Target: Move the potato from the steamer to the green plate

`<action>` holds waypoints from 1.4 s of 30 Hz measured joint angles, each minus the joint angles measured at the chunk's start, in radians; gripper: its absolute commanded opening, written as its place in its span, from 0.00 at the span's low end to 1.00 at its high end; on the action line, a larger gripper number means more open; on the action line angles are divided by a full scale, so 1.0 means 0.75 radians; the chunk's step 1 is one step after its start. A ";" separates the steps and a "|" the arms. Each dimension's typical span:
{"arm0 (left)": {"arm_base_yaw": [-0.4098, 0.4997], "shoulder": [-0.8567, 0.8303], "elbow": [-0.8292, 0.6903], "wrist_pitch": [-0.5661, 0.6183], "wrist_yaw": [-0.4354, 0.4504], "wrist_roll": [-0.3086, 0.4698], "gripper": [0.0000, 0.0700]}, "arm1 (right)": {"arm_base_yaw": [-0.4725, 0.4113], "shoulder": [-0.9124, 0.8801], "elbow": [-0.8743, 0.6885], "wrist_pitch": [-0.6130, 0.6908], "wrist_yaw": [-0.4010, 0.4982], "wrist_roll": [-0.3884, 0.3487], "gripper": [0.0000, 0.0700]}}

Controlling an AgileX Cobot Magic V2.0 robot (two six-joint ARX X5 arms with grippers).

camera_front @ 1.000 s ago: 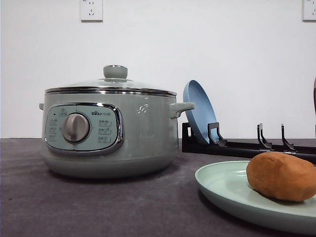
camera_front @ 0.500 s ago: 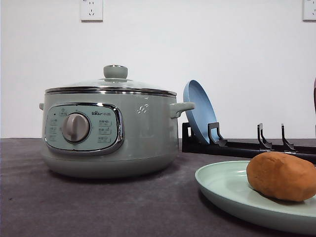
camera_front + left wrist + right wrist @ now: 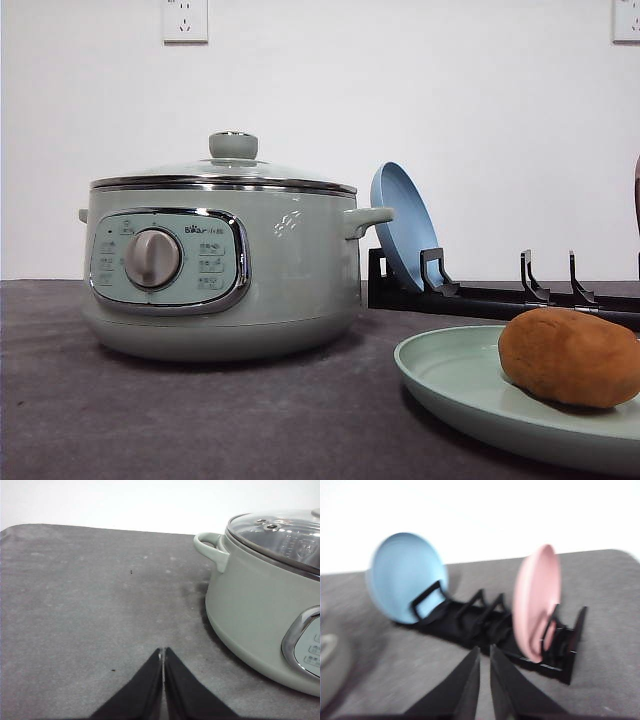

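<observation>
**Operator:** Report the scene from left to right.

**Technician:** Left of centre in the front view, the large round sage-green electric steamer [image 3: 220, 270] stands on the dark grey bench [image 3: 200, 420], glass lid seated. Right of it, a pale blue round plate [image 3: 402, 225] leans in a black slotted dish rack [image 3: 500, 295]. At lower right, the glossy mint-green plate [image 3: 450, 385] carries the oval orange-brown potato [image 3: 568, 357].

**Operator:** End effector status?

**Technician:** Left end effector [image 3: 163, 655]: fingers together, empty, above bare bench beside the steamer. Right end effector [image 3: 484, 652]: fingers almost together, a thin gap between them, empty, facing the rack, where a pink plate [image 3: 536, 602] also stands.

**Operator:** Task condition and handling?

**Technician:** The potato rests on the green plate, so the transfer appears complete. The potato is judged firm, moderately heavy and smooth-skinned, liable to roll. Any regrasp should close across its short axis at mid-length.
</observation>
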 measured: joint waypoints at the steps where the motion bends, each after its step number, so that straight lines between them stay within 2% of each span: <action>1: 0.000 0.000 0.000 0.000 0.000 0.000 0.00 | -0.028 -0.046 -0.092 0.063 -0.005 -0.001 0.04; 5: 0.000 0.000 0.000 0.000 0.000 0.000 0.00 | -0.099 -0.180 -0.364 0.140 -0.006 -0.006 0.04; 11: 0.000 0.000 0.000 0.000 0.000 0.000 0.00 | -0.115 -0.292 -0.514 0.153 -0.012 -0.032 0.04; 19: 0.000 0.000 0.000 0.000 0.000 0.000 0.00 | -0.116 -0.344 -0.593 0.167 -0.022 -0.113 0.04; 26: 0.000 0.000 0.000 0.000 0.000 0.000 0.00 | -0.117 -0.343 -0.647 0.303 -0.140 -0.173 0.04; 42: 0.000 0.000 0.000 0.000 0.000 0.000 0.00 | -0.117 -0.343 -0.650 0.314 -0.151 -0.184 0.04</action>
